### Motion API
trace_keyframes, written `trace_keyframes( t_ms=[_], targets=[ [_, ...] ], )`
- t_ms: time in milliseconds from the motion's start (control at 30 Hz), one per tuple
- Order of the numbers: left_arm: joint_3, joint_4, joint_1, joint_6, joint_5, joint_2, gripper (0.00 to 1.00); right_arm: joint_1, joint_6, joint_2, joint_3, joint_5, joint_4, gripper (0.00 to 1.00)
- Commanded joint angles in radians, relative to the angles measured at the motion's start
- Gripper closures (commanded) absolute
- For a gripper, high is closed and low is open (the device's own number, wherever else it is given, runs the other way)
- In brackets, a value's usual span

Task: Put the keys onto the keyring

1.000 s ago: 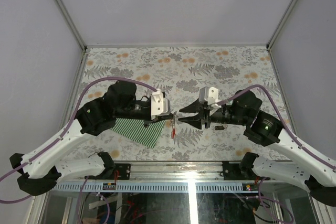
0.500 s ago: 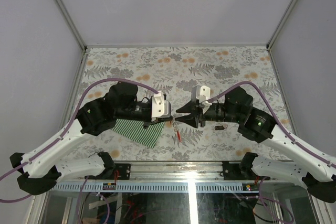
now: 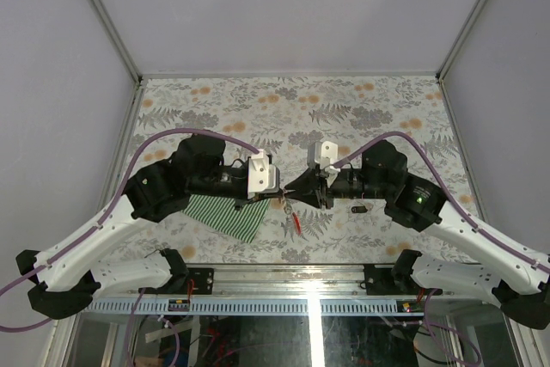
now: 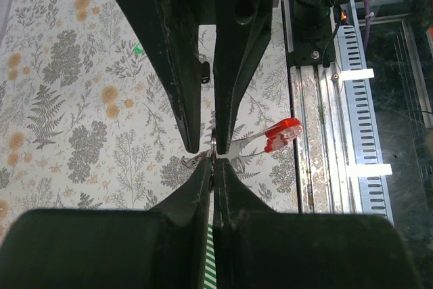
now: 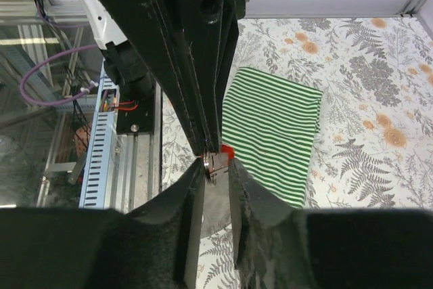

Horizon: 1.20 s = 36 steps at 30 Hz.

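Observation:
My left gripper [image 3: 280, 198] is shut on the keyring [image 4: 214, 143], a thin grey loop held edge-on above the table. Its red tag [image 4: 283, 133] hangs to one side and also shows in the top view [image 3: 296, 221]. My right gripper [image 3: 292, 197] meets it tip to tip. Its jaws stand a little apart around the ring [image 5: 216, 165], with a small silvery piece between them. A dark key [image 3: 359, 209] lies on the table under the right arm and also shows in the left wrist view [image 4: 205, 72]. A tiny green key [image 4: 138, 49] lies further off.
A green-and-white striped cloth [image 3: 222, 212] lies flat under the left arm, also seen in the right wrist view [image 5: 270, 133]. The metal rail [image 3: 309, 305] with cables runs along the near table edge. Grey walls enclose the floral tabletop [image 3: 292, 109].
My right gripper has moved left until its tips reach the ring held by the left gripper. The red tag has swung slightly right. The left arm has stayed in place.

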Motion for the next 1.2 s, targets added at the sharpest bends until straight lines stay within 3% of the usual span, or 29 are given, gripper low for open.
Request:
trace_keyframes(
  t_ms=[0, 67, 167, 367, 467, 900, 1167],
  targets=[
    [0.039, 0.028, -0.007, 0.01, 0.001, -0.006, 1.0, 0.0, -0.014, 0.011, 0.059, -0.023, 0.01, 0.81],
    [0.037, 0.029, -0.008, 0.011, 0.005, -0.008, 1.0, 0.0, -0.015, 0.011, 0.063, -0.028, 0.01, 0.92],
    [0.037, 0.029, -0.009, 0.012, 0.009, -0.013, 0.99, 0.0, -0.017, 0.007, 0.068, -0.035, 0.016, 1.0],
    [-0.023, 0.111, -0.009, -0.01, 0.027, -0.074, 0.79, 0.001, -0.02, -0.036, 0.06, -0.061, 0.049, 1.0],
    [-0.065, 0.174, -0.009, -0.033, 0.038, -0.117, 0.74, 0.0, -0.019, -0.054, 0.055, -0.073, 0.067, 1.0],
    [-0.214, 0.458, -0.009, -0.185, 0.032, -0.216, 0.71, 0.001, 0.009, -0.086, 0.014, -0.1, 0.151, 1.0],
    [-0.234, 0.507, -0.007, -0.216, 0.057, -0.223, 0.71, 0.0, 0.009, -0.089, 0.013, -0.096, 0.145, 1.0]
  ],
)
